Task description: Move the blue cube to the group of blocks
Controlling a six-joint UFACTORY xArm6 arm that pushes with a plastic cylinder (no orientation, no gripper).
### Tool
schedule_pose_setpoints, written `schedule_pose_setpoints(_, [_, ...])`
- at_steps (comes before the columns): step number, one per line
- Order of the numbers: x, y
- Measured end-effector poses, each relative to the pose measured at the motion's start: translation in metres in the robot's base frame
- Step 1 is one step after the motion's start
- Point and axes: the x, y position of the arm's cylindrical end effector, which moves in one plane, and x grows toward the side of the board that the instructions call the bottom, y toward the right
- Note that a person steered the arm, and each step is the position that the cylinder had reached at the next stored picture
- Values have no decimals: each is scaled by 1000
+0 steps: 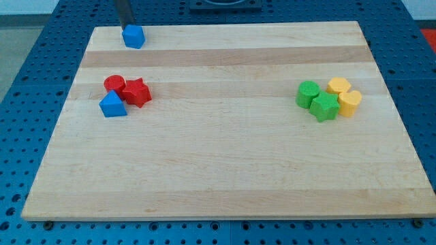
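The blue cube (pixel 134 36) sits near the top left corner of the wooden board (pixel 225 163). My tip (pixel 125 25) is at the cube's upper left, touching or nearly touching it. Below it on the left is a group of three blocks: a red cylinder (pixel 114 84), a red star-shaped block (pixel 137 92) and a blue triangular block (pixel 112 105), all close together. On the right is another group: a green cylinder (pixel 308 93), a green star-shaped block (pixel 325 107), a yellow block (pixel 338 86) and a yellow heart-shaped block.
The board lies on a blue perforated table (pixel 41 82). The board's top edge runs just above the blue cube.
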Motion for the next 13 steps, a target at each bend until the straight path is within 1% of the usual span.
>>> schedule_pose_setpoints(4, [39, 5])
schedule_pose_setpoints(5, [46, 11])
schedule_pose_setpoints(7, [46, 45])
schedule_pose_setpoints(8, [53, 46])
schedule_pose_setpoints(13, [116, 46])
